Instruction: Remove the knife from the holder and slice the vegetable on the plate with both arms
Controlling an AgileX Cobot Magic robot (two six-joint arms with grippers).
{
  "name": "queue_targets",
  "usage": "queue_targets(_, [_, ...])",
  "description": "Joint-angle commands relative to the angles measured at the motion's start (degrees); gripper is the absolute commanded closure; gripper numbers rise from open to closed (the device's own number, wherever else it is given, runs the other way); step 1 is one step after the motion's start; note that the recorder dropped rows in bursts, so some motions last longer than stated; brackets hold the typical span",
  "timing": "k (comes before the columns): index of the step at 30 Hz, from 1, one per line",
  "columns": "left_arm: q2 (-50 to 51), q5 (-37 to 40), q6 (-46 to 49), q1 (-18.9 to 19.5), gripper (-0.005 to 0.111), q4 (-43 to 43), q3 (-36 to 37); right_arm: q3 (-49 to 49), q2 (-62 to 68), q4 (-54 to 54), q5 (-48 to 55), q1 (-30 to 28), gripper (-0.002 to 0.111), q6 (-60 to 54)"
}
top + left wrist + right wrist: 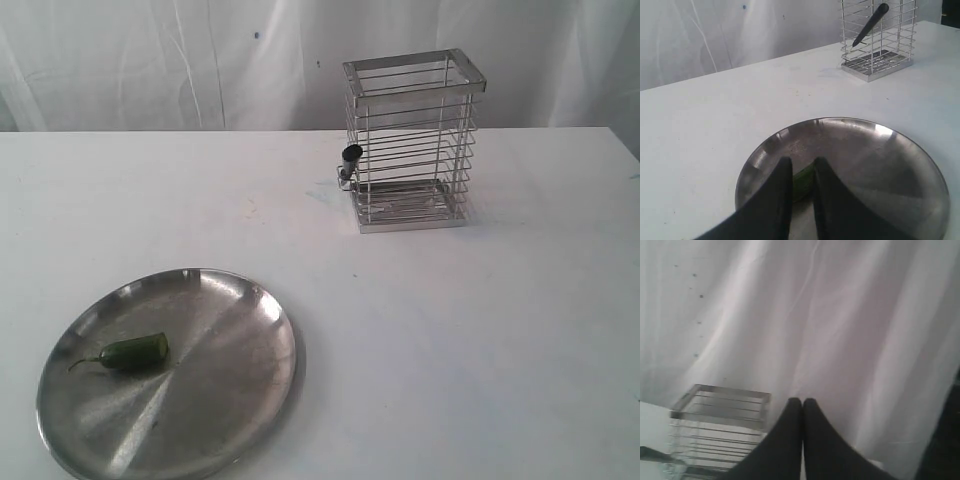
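– Room to move?
– Plenty of bare white table [450, 330]. The slim black knife [869, 25] leans in the silver wire holder [420, 95] toward the back edge. My left gripper [802, 165] is slightly parted, my right gripper [801, 403] clenched, both empty

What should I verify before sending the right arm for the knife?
1. Knife in holder: ok, leaning inside.
2. Right gripper open to grasp: not ok, shut.
3. Right gripper at the holder: not ok, the exterior view shows no arm near it.
4. Chili pepper on plate: ok, whole, stem on.
5. Left gripper steadying the chili pepper: not ok, jaws slightly apart, aimed at it, not touching.
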Motion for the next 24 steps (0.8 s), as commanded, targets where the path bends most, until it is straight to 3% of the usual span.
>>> queue_targets(1, [-0.3, 0.1, -0.4, -0.4, 0.085, 0.1, 0.1, 1.9, 0.1, 22.0, 21.9, 0.0, 0.108, -11.4])
queue_targets(3, [-0.3, 0.1, -0.4, -0.4, 0.085, 0.1, 0.1, 3.2, 0.4, 51.6, 29.0, 0.0, 0.108, -29.4])
queue_targets(4, [-0.3, 0.1, -0.4, -0.4, 0.085, 0.1, 0.1, 4.1, 0.1, 69.5, 28.1, 0.0, 0.108, -44.1])
queue_targets(7, [-0.3, 0.1, -0.4, -0.4, 0.085, 0.1, 0.1, 5.0, 0.4, 108.2, 27.2, 0.8, 0.108, -79.3])
queue_targets(10, [-0.3, 0.1, -0.4, -0.4, 0.085, 0.1, 0.1, 5.0, 2.2, 133.0, 23.4, 1.3, 0.107, -94.9])
queue_targets(15, [-0.3, 0.1, -0.4, -0.4, 0.085, 0.1, 0.1, 5.0, 7.9, 149.6, 7.7, 1.3, 0.081, -94.6])
queue_targets(19, [-0.3, 0.1, -0.4, -0.4, 0.085, 0.1, 0.1, 2.9, 14.3, 151.6, 3.8, 2.3, 0.055, -91.7])
queue_targets(24, [-0.3, 0.1, -0.4, -0.4, 0.085, 0.1, 0.1, -5.0, 24.9, 151.8, 1.7, 6.5, 0.054, -90.1])
